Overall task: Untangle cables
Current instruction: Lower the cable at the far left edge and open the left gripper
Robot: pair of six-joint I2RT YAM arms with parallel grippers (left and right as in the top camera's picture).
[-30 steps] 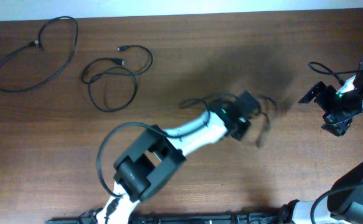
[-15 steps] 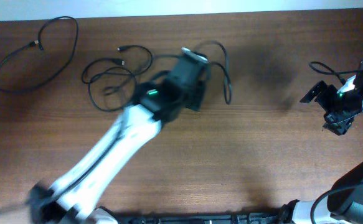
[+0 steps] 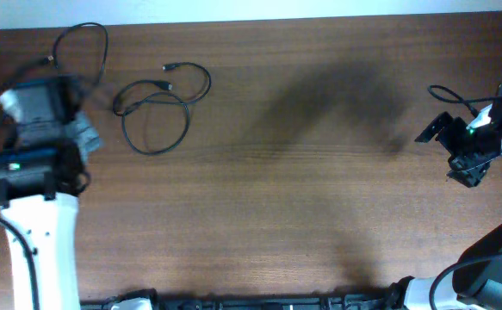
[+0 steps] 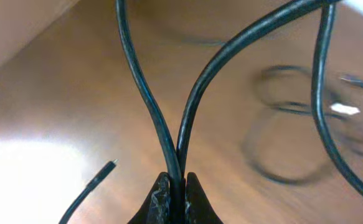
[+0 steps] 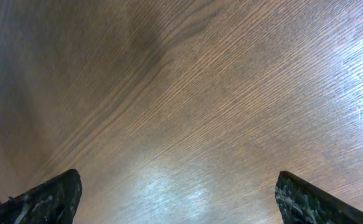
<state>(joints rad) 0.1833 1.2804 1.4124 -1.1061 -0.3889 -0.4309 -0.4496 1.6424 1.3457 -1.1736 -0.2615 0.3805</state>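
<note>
While our left gripper pinches a thin, glossy black cable folded double, its arm covers part of a second loop. A third coil lies near on the grained wooden table. Our right gripper stands wide open.

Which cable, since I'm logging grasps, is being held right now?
The folded cable pinched between the left fingers; the coiled cable and far-left cable lie free.
</note>
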